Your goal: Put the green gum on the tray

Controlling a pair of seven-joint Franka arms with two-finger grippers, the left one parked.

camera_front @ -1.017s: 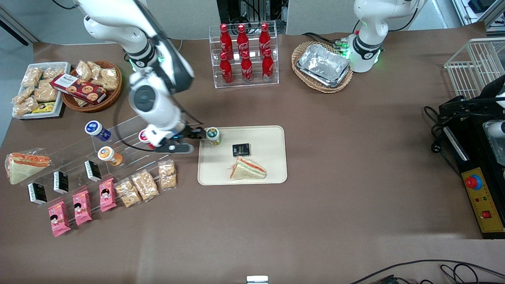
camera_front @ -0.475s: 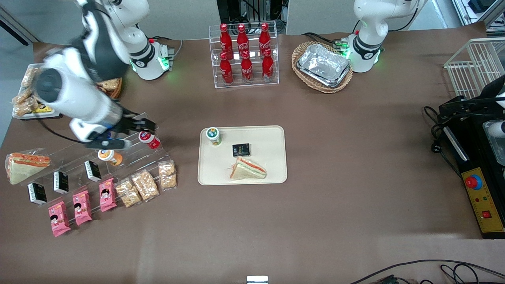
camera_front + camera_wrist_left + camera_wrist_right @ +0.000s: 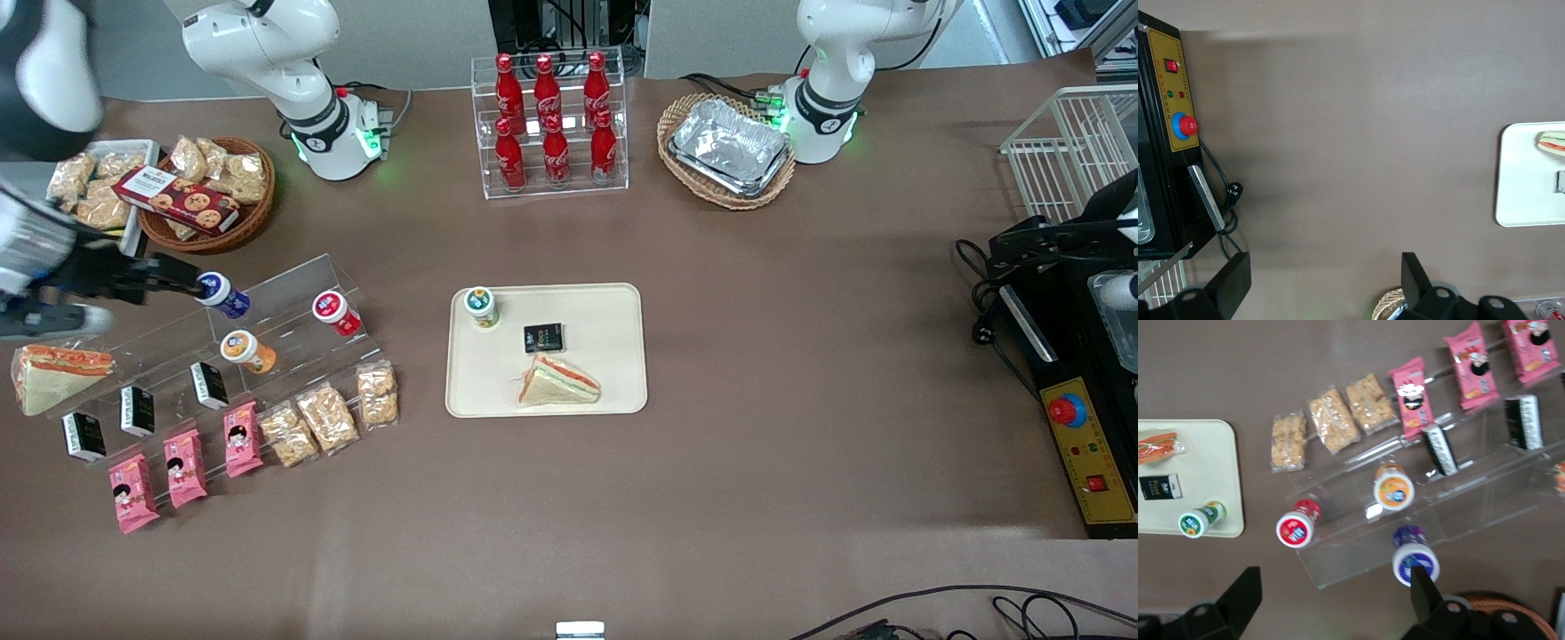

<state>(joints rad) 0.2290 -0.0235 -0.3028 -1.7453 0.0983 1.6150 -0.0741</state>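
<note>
The green gum [image 3: 481, 306] stands upright on the cream tray [image 3: 605, 356], at the corner nearest the working arm's end, with nothing holding it. It also shows in the right wrist view as the green gum [image 3: 1201, 519] on the tray [image 3: 1205, 453]. My gripper [image 3: 182, 276] is far off toward the working arm's end of the table, raised above the clear stand beside the blue-lidded bottle [image 3: 216, 293]. In its own wrist view the gripper [image 3: 1335, 587] is open, with nothing between its fingers.
A sandwich [image 3: 558, 382] and a black packet [image 3: 543, 338] share the tray. The clear acrylic stand [image 3: 284, 293] holds orange-lidded [image 3: 246, 348] and red-lidded [image 3: 333, 310] bottles, with snack packs nearer the camera. A cola rack [image 3: 551, 120] and a foil-tray basket [image 3: 727, 149] stand farther back.
The gripper was at the green gum on the tray, then pulled away toward the working arm's end of the table. The gum stays standing on the tray.
</note>
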